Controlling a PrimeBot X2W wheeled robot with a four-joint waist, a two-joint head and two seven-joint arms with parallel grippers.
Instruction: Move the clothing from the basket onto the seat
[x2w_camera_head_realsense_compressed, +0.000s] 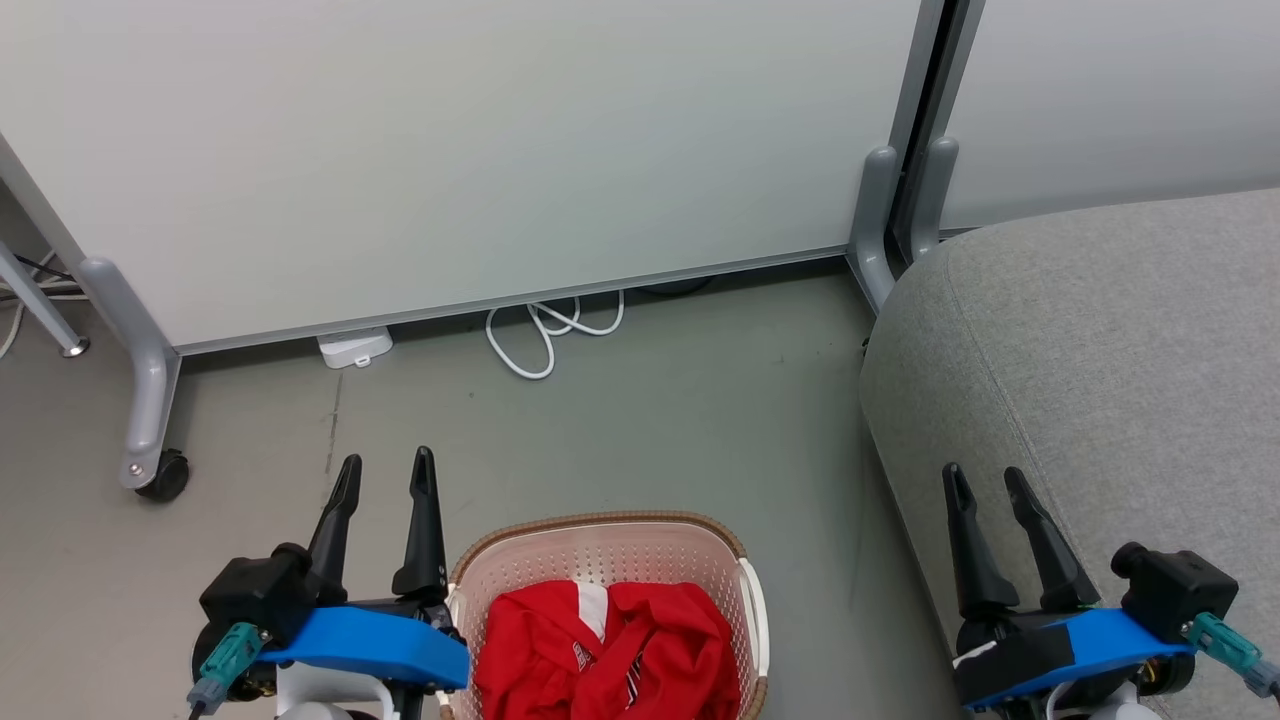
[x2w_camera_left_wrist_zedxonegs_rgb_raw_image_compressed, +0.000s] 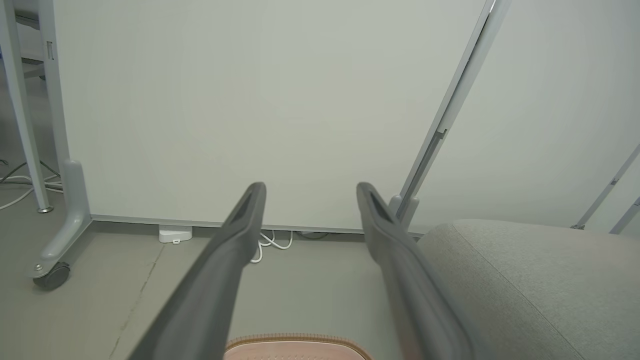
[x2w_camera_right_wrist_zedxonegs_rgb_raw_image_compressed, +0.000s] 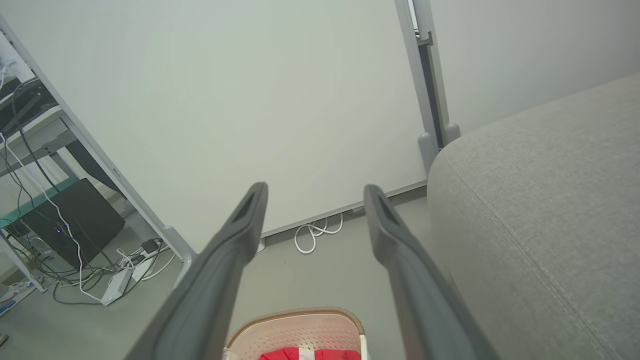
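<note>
Red clothing (x2w_camera_head_realsense_compressed: 610, 650) with white stripes lies bunched inside the cream basket (x2w_camera_head_realsense_compressed: 600, 535) on the floor at the bottom centre of the head view. The basket's brown rim (x2w_camera_left_wrist_zedxonegs_rgb_raw_image_compressed: 297, 341) peeks in at the bottom of the left wrist view, and the right wrist view catches the basket (x2w_camera_right_wrist_zedxonegs_rgb_raw_image_compressed: 300, 330) with a strip of the red clothing (x2w_camera_right_wrist_zedxonegs_rgb_raw_image_compressed: 310, 355). My left gripper (x2w_camera_head_realsense_compressed: 385, 470) stands open just left of the basket, holding nothing. At the right, my right gripper (x2w_camera_head_realsense_compressed: 985, 483) is open and empty over the left edge of the grey seat (x2w_camera_head_realsense_compressed: 1120, 340).
White partition panels on grey wheeled feet (x2w_camera_head_realsense_compressed: 150, 430) stand behind the basket. A looped white cable (x2w_camera_head_realsense_compressed: 545, 330) and a white power block (x2w_camera_head_realsense_compressed: 355, 347) lie at the panel's base. A desk frame with cables and a dark box (x2w_camera_right_wrist_zedxonegs_rgb_raw_image_compressed: 70, 220) is off to the left.
</note>
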